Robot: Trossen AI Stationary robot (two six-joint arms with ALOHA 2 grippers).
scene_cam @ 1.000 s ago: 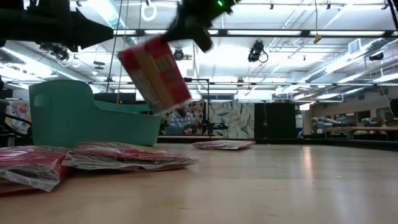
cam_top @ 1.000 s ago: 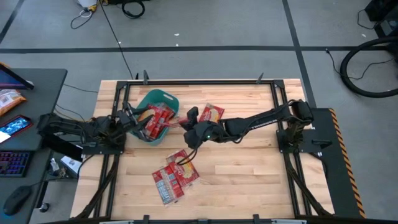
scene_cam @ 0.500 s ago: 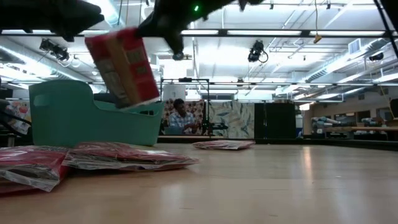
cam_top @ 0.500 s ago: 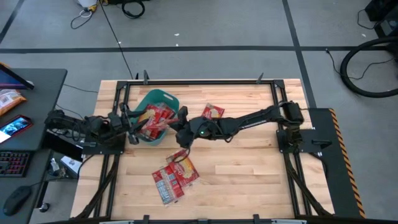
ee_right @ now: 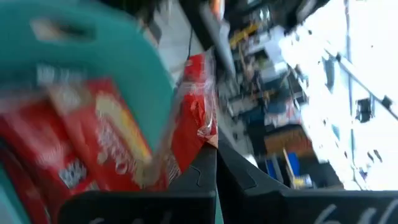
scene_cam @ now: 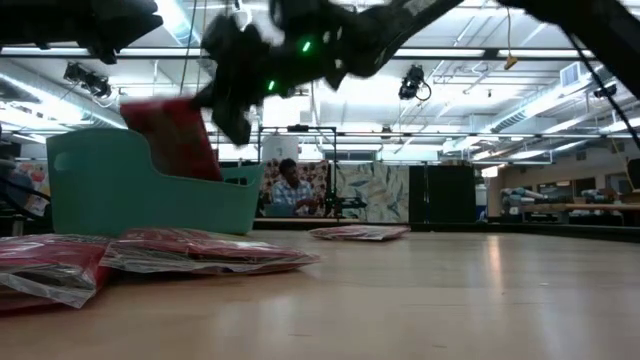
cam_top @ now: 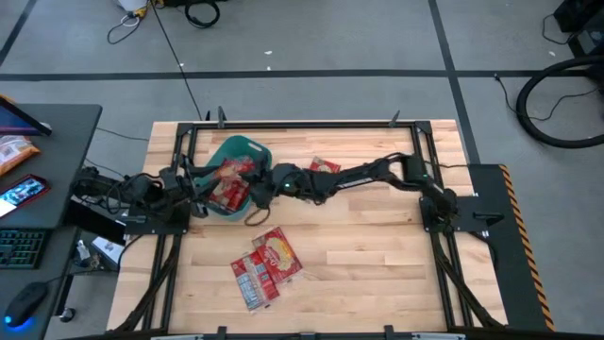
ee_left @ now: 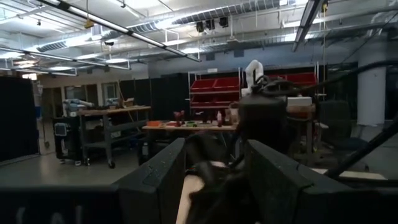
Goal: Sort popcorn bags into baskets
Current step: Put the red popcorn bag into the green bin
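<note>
**Packet arrives over the basket**

The right gripper (cam_top: pixel 253 189), pinching a popcorn bag (scene_cam: pixel 180 138), has travelled from mid-table to the teal basket (cam_top: pixel 247 148), so the release should be close. The left gripper (cam_top: pixel 193 185) waits beside the basket, fingers half spread, holding nothing. Several bags (cam_top: pixel 266 265) lie on the table (cam_top: pixel 377 274).

Held popcorn bag (scene_cam: pixel 172 137) motion-blurred; basket (cam_top: pixel 247 149) interior mostly visible beside right gripper (cam_top: pixel 253 188).

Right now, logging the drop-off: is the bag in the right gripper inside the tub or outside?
Partly in: the right gripper holds the popcorn bag tilted, its lower end behind the basket wall.
</note>
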